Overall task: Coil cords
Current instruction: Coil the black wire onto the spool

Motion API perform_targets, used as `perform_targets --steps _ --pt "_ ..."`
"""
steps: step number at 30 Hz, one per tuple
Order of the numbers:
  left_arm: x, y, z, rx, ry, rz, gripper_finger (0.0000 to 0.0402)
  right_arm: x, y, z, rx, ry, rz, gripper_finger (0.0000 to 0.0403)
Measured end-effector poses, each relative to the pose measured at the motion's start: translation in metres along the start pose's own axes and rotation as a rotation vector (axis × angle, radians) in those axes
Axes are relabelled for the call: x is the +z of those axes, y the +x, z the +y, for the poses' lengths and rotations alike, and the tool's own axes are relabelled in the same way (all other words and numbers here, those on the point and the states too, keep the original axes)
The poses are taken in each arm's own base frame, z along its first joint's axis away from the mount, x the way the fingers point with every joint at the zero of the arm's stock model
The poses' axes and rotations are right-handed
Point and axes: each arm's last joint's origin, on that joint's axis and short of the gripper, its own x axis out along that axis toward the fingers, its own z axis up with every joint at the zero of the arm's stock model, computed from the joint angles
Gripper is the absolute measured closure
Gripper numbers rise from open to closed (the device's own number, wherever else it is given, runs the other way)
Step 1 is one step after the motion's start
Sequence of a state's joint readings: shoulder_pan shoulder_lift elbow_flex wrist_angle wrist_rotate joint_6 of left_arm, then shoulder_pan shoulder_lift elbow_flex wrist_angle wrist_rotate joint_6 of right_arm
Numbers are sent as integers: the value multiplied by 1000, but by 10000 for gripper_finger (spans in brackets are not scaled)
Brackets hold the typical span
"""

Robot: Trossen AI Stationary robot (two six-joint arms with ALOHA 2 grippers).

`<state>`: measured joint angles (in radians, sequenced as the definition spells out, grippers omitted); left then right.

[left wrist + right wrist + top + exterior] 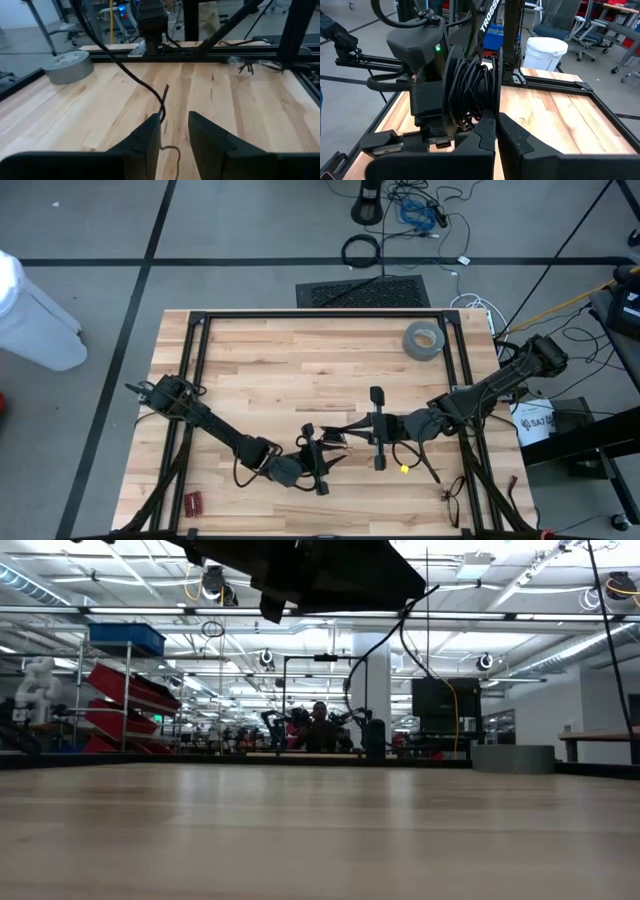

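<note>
Grey tape roll far from cords

Both arms reach inward and meet mid-bench: left gripper jaws partly parted, right gripper jaws closed.

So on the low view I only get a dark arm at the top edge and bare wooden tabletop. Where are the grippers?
Observer: From above, the left gripper and right gripper face each other near the front middle of the table.
Operator: Is either on the cord?
Observer: In the left wrist view, the thin black wire runs down between the left fingers, which stand apart.
Operator: And the right?
Observer: Its fingers are pressed together, with a bundle of black loops just ahead.
</note>
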<state>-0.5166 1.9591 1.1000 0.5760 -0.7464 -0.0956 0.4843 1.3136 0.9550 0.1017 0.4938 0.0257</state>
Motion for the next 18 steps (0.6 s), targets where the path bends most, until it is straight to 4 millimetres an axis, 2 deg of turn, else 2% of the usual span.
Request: perform_targets --steps 18 --pt "1 8 7 -38 -8 8 292 0 0 0 0 -2 -3 403"
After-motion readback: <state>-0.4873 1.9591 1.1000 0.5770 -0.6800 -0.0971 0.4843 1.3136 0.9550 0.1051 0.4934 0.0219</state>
